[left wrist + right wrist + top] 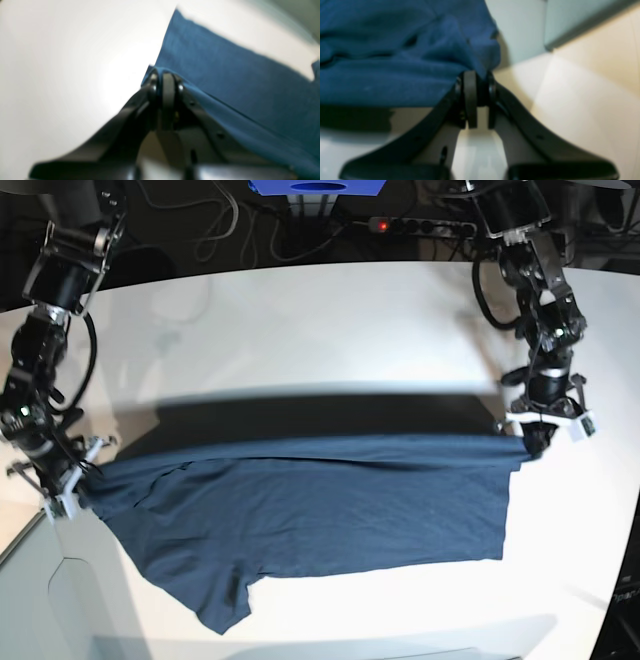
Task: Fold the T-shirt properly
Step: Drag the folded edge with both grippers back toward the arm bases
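Hanging stretched between the two arms, the plain dark navy blue soft-fabric T-shirt runs with its long axis left to right across the white tabletop in the base view, its upper edge pulled taut and its lower part draping down onto the surface, one sleeve trailing toward the near edge. No label or print can be read on the cloth. The black left gripper has its jaws pinched tight on one corner of the fabric, and the black right gripper has its jaws clamped on a bunched fold at the opposite end.
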### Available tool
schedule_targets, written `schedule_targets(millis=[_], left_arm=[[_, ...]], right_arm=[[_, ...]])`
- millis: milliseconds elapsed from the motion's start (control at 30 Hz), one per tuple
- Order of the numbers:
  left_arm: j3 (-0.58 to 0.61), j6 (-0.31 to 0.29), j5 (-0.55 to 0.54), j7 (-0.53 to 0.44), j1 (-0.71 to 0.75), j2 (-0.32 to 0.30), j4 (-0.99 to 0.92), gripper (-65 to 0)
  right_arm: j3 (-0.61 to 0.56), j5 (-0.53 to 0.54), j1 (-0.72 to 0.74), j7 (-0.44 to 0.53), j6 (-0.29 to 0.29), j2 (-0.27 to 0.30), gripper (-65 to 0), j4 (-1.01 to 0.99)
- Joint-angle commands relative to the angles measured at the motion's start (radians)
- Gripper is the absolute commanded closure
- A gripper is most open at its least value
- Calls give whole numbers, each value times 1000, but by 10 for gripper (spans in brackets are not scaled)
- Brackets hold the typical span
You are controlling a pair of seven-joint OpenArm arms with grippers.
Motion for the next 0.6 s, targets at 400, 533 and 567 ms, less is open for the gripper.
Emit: schedule_targets(millis=[400,533,567], left_arm=[[-12,-4,-10,51,-90,-11,21,0],[-12,-6,-10,49,-45,-11,21,0],[-12,-6,-10,49,-32,-11,21,0]], right_arm=[[7,9,139,31,-2,-16,-1,8],[7,9,92,36,-4,-12,-1,-12],[8,9,92,36,-4,-10,-1,-26]])
